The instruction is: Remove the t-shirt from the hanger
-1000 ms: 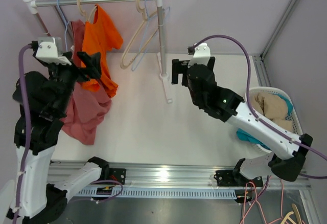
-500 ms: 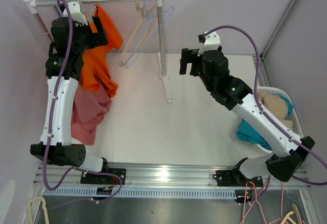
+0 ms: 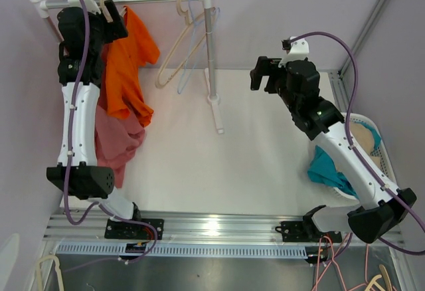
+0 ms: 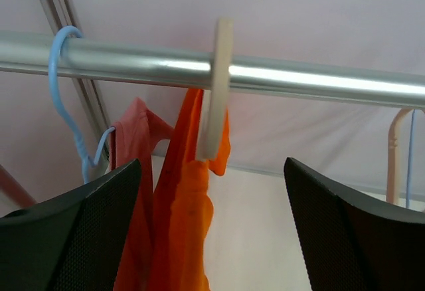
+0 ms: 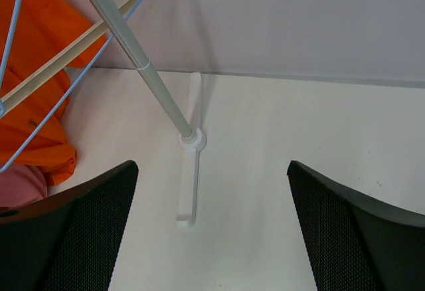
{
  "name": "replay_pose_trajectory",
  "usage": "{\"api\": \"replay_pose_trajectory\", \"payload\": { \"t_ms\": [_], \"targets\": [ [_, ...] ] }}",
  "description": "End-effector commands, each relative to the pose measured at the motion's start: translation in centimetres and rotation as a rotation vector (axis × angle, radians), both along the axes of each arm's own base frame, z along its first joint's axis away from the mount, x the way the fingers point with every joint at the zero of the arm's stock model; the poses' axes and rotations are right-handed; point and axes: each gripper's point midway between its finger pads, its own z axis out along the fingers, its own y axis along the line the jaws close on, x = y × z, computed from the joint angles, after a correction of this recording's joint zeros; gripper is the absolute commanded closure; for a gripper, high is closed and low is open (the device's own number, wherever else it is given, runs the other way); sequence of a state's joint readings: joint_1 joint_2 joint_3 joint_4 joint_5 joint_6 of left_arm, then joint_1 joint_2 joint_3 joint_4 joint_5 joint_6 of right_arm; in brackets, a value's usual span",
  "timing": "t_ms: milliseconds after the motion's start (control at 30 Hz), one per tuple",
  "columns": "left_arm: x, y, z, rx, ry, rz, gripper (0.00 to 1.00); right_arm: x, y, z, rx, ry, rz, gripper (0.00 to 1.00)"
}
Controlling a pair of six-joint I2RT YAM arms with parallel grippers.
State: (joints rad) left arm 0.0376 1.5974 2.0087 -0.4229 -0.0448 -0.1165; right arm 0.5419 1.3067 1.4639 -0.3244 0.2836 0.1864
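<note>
1. Your left gripper [image 4: 211,171] is wide open with nothing in it. It's up in the upper left of the top view, right at the rail [image 4: 319,78]. In the wrist view, the cream hanger hook [image 4: 216,92] sits centred between the two fingers.
2. Your right gripper [image 5: 212,171] is also gaping and empty, well away at centre right and facing the rack's upright pole [image 5: 143,65].
3. The orange t-shirt [image 4: 192,191] hangs on that cream hanger, just below the hook. A pink garment [image 4: 133,138] on a blue hanger [image 4: 66,105] is pressed up beside it.
4. Expect the shirt to be light, soft and floppy, so it'll probably bunch and stretch instead of sliding off neatly. The collar looks likely to snag on the hanger arms.
5. I'd pinch the fabric at the shoulder or collar just under the hook, taking orange only and leaving the pink alone.
6. Its long axis runs straight down from the rail, collar up and hem down. In the top view, that's from the upper left toward the table [image 3: 265,165].
</note>
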Motion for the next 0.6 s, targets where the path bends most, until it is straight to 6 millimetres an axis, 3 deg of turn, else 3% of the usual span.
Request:
{"api": "replay_pose_trajectory", "payload": {
  "t_ms": [0, 33, 100, 467, 567],
  "targets": [
    [1.6, 1.1, 0.8, -0.024, -0.063, 0.006, 0.08, -0.2, 0.2, 2.0, 0.051, -0.053, 0.042, 0.01],
    [1.8, 1.2, 1.6, -0.026, -0.081, 0.007, 0.09, -0.1, 0.1, 2.2, 0.054, -0.058, 0.042, 0.01],
    [2.6, 1.5, 0.6, -0.030, -0.042, 0.012, 0.10, 0.0, -0.2, 2.3, 0.059, -0.063, 0.041, 0.01],
    [6.1, 1.4, 0.2, -0.028, -0.040, -0.021, 0.35, 0.0, -1.4, 2.3, 0.072, -0.065, 0.029, 0.00],
    [6.7, 1.3, -0.1, -0.050, -0.035, -0.044, 0.64, -0.2, -1.5, 2.1, 0.077, -0.060, 0.032, 0.00]
  ]
}}
